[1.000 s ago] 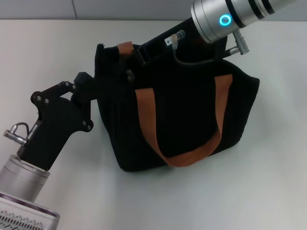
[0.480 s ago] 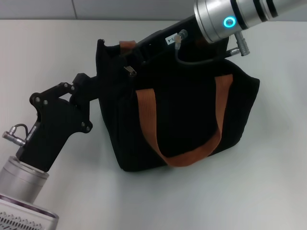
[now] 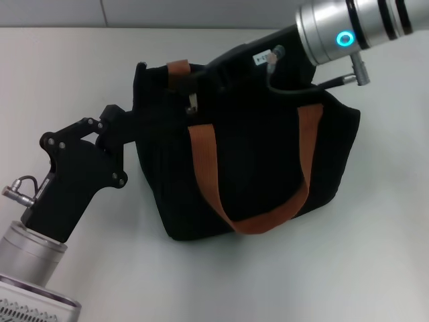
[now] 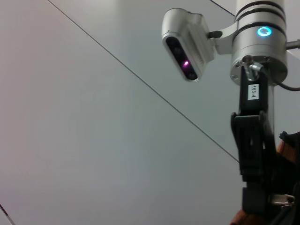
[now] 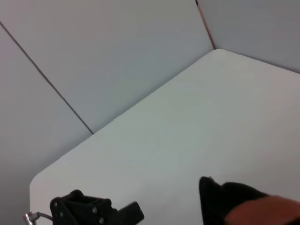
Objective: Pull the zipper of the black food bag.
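Observation:
The black food bag (image 3: 261, 154) stands on the white table (image 3: 67, 60), its orange-brown strap (image 3: 204, 168) hanging down the near side. The silver zipper (image 3: 192, 104) sits on the bag's top near its left end. My right gripper (image 3: 199, 84) reaches in from the upper right and is shut at the zipper. In the left wrist view the right gripper (image 4: 262, 206) has the silver zipper (image 4: 281, 200) beside its fingers. My left gripper (image 3: 127, 124) is shut on the bag's left end. The right wrist view shows the bag's corner (image 5: 220, 197) and the left gripper (image 5: 133, 211).
The table's far edge meets a grey wall (image 3: 201, 13). Bare tabletop lies in front of the bag (image 3: 268, 282) and to its right (image 3: 395, 168). The right arm's wrist camera (image 4: 185, 44) shows in the left wrist view.
My right arm has moved to the right along the bag's top, and the silver zipper has shifted a little to the right with it. The left gripper has stayed at the bag's left end.

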Available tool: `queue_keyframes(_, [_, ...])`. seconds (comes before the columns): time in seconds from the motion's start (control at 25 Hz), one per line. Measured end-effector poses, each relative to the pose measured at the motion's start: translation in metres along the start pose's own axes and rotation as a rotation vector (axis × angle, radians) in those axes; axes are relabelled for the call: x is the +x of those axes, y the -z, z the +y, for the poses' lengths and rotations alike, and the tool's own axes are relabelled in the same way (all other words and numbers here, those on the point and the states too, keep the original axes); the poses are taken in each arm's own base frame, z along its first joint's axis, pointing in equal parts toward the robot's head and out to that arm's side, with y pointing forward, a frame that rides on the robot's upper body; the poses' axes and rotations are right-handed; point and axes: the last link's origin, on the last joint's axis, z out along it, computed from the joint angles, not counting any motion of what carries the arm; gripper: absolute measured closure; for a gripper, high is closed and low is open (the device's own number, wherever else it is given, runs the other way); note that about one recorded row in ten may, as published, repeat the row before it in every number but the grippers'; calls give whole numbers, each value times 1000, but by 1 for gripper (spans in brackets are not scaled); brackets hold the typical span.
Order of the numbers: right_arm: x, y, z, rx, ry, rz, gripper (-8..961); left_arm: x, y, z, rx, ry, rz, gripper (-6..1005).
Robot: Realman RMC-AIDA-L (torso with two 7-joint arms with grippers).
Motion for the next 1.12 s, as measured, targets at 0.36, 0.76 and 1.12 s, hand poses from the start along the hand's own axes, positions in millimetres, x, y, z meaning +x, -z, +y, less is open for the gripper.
queue_keyframes(0.36, [15, 11, -3, -5, -29, -41, 954, -1, 0, -1, 8, -1, -5, 990])
queue_keyframes(0.76, [27, 28, -6, 16, -37, -72, 955, -1, -1, -2, 11, 0, -6, 990])
queue_keyframes(1.12, [24, 49, 7, -48, 130, -85, 897, -1, -2, -1, 8, 1, -1, 990])
